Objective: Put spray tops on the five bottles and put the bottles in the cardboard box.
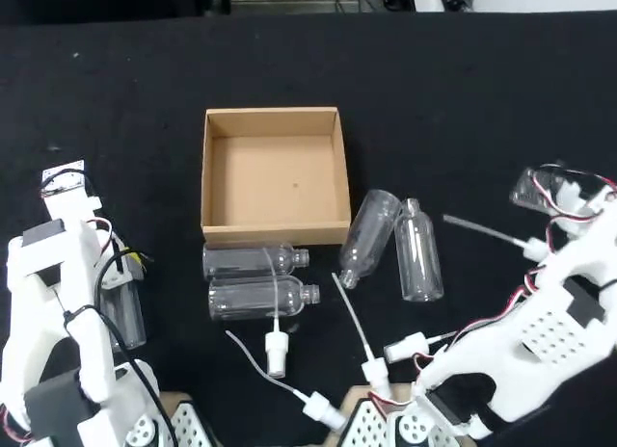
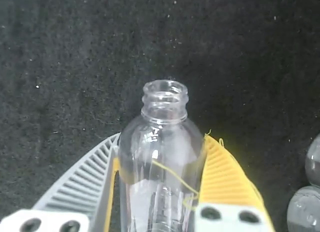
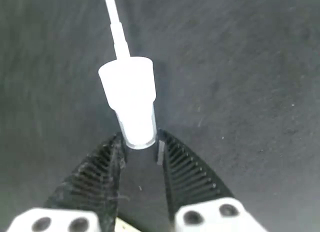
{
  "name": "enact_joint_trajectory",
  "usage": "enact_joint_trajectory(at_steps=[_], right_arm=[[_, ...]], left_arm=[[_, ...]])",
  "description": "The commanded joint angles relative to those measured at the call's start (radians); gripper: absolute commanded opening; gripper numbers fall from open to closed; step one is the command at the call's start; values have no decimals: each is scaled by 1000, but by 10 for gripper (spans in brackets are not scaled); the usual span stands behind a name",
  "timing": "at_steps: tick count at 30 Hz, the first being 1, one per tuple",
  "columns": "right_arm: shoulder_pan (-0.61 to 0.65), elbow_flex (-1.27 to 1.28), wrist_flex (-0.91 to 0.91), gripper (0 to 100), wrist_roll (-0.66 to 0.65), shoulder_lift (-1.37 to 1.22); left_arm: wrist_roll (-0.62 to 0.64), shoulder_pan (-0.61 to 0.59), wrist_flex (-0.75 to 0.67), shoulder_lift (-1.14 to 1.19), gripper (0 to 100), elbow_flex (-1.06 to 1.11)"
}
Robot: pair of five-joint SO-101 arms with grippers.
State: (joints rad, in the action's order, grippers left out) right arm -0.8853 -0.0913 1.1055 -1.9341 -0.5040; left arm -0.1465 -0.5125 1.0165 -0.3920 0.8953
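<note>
Within left hand, 1 clear bottle

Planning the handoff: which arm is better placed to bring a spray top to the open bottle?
Right. The right gripper is shut on a spray top; the left gripper holds the uncapped bottle, mouth clear.

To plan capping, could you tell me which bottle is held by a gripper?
The bottle in the left gripper; the other four lie loose by the box.
</note>
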Motion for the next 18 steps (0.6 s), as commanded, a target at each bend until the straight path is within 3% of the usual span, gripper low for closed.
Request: enact_joint_trajectory(at_steps=[1,4,8,12,15,18], right_arm=[[-34,-56,-12,11,-172,8],[-15,-48,-6,15,-115,7],[18,-68,-6,30,144,16],[37,-131,74,214,387,24],[48,-185,164,310,402,25],[63,-240,255,307,410,25]], left_arm=[[-2,12,-11,-37,30,-15],[-2,12,-11,-37,30,-15],[-2,12,-11,-37,30,-15],[-2,12,-11,-37,30,-15],[-2,12,-11,-37,30,-15],[-2,12,-11,-37,30,-15]])
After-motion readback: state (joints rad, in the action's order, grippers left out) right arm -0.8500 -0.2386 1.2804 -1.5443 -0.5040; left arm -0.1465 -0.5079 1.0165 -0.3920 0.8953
